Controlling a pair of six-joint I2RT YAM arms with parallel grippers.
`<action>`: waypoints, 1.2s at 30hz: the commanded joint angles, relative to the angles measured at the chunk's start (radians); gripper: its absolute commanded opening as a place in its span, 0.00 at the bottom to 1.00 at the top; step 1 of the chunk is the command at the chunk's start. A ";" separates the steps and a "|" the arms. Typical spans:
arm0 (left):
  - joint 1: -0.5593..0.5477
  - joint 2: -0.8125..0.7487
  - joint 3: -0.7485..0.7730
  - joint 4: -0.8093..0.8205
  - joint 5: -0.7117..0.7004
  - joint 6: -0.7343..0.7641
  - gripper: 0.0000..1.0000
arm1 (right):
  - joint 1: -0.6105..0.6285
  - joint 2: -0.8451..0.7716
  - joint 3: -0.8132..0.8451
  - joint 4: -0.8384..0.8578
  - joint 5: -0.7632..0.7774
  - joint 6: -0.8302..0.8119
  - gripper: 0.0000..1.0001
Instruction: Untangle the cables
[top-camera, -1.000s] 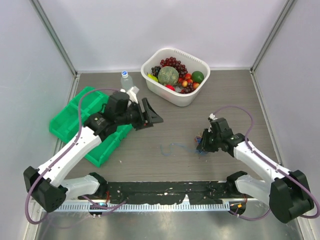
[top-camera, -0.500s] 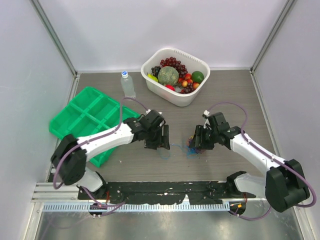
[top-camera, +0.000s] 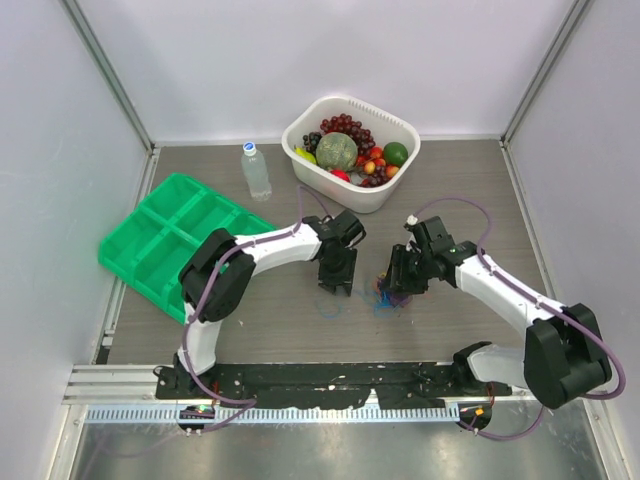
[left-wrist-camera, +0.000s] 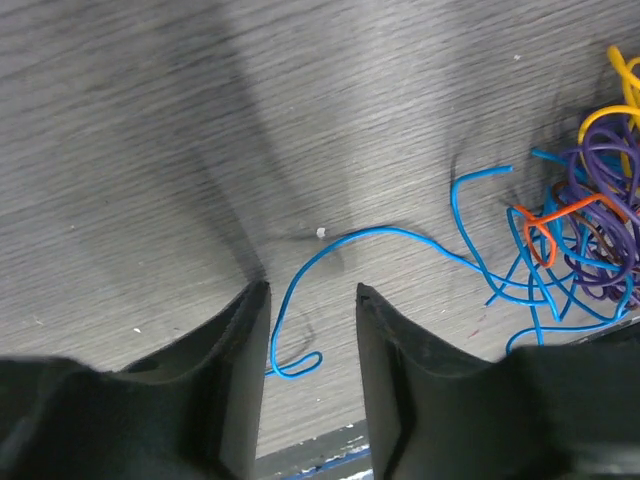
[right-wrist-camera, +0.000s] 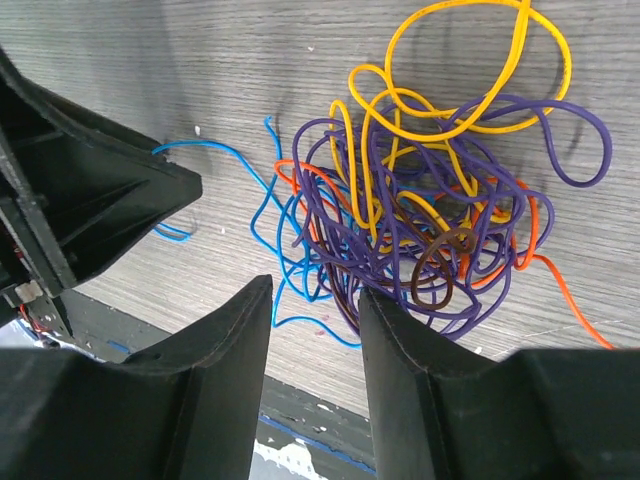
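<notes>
Although the top view shows the cables (top-camera: 383, 296) only as a small coloured knot at lower centre of the table (top-camera: 470, 190), it alone takes in the containers. A white tub (top-camera: 303, 166) at upper centre holds grapes (top-camera: 345, 125), a green melon (top-camera: 337, 152) and other small fruit. A green tray (top-camera: 160, 250) at the left has compartments with nothing visible in them, and a bottle (top-camera: 256, 172) stands between the two. The left gripper (top-camera: 335, 283) points down just left of the knot, and the right gripper (top-camera: 397, 284) is just to its right. A second ago the left gripper was held high just beside the tray; it has since come down near the centre.

From the left wrist, the left gripper (left-wrist-camera: 312, 300) has its jaws partly apart, astride a loose blue cable (left-wrist-camera: 380, 234) that lies on the wood ungripped. The rest of the bunch sits at the right edge.

From the right wrist, purple, yellow, orange, brown and blue loops fill the upper right. The right gripper (right-wrist-camera: 315, 290) has its jaws partly apart over the bunch's lower edge, clamping nothing.
</notes>
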 joint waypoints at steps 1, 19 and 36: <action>-0.011 -0.017 -0.028 -0.034 0.036 0.018 0.34 | 0.007 0.026 0.021 0.004 0.035 0.008 0.45; -0.047 -0.764 0.191 -0.135 -0.126 -0.025 0.00 | 0.018 0.152 -0.039 0.044 0.276 0.185 0.36; -0.045 -0.652 0.948 -0.071 -0.214 0.097 0.00 | -0.026 0.060 0.004 -0.043 0.473 0.172 0.36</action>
